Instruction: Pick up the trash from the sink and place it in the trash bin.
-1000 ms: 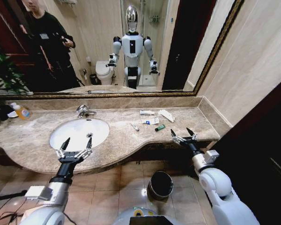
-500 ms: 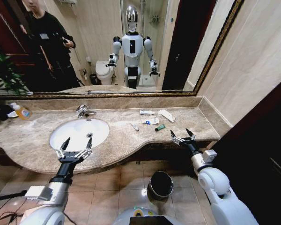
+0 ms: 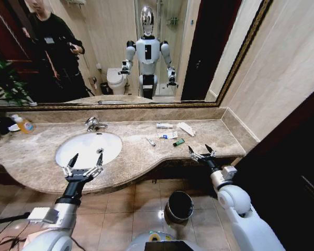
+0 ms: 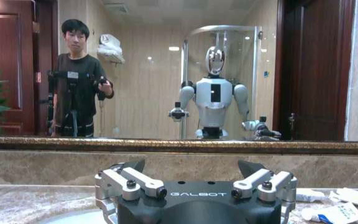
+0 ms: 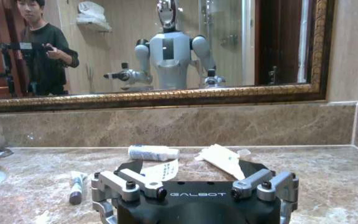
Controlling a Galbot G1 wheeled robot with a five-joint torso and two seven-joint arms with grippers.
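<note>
One sink [image 3: 73,151], one bin [image 3: 179,206] — five trash bits [image 3: 167,135], one bottle [image 3: 24,124]

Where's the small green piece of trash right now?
In the head view, the small green piece lies on the beige-brown marble countertop, right of the white oval sink, just beyond the open right gripper.

Orange bottle [image 3: 24,124] nr plant [image 3: 5,78]

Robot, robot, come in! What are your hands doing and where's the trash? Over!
Left gripper open, over sink front rim. Right gripper open at counter edge, near trash on countertop. Bin on floor below. Nothing blocking.
</note>
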